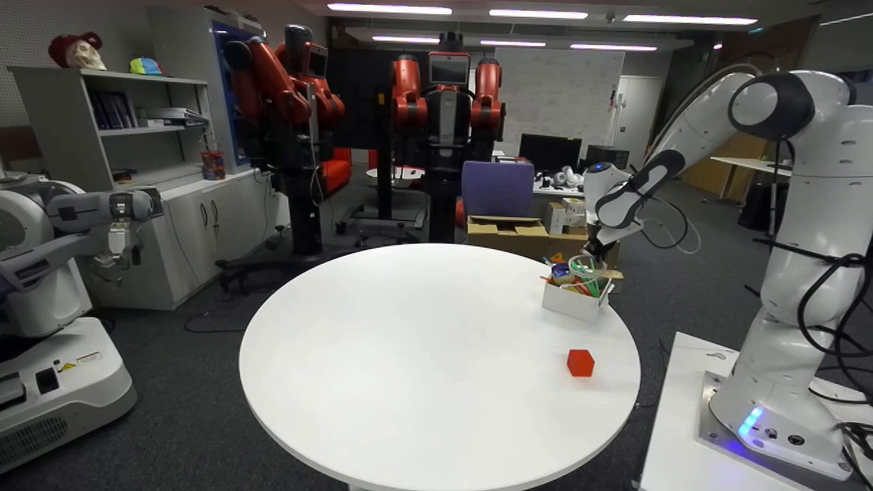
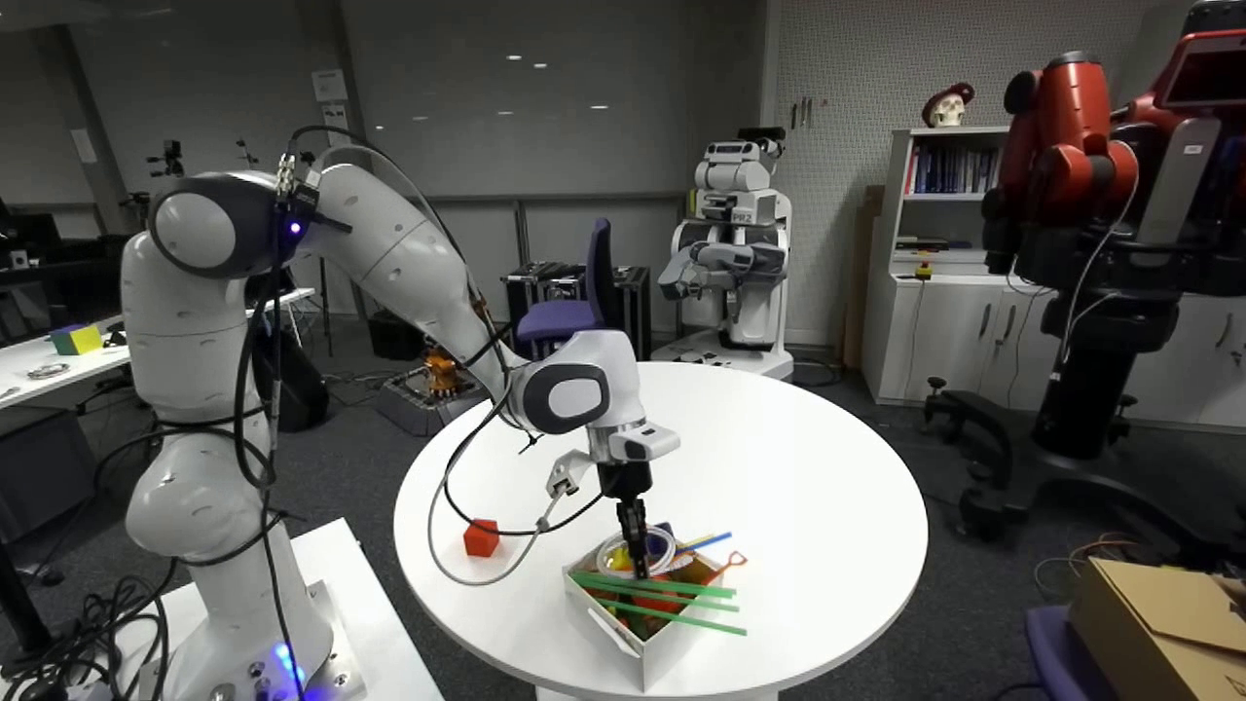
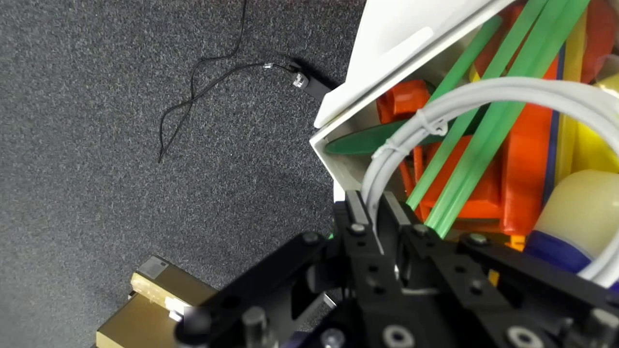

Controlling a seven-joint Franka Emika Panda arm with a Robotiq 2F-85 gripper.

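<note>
Wrist view, lower centre: pincer (image 3: 372,199) apparently grasps smooth, looped white coil (image 3: 483,93), grip part-hidden; coil cut off at right edge.

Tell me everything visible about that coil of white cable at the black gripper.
The coil of white cable looks smooth and plastic, wound in more than one turn into a ring and bound by small white ties. In the wrist view, one side passes between the nearly closed fingers of the black two-fingered gripper, which appear to pinch it. It sits at the top of an open white box, crossing above long green strips; whether it touches them is unclear.
</note>
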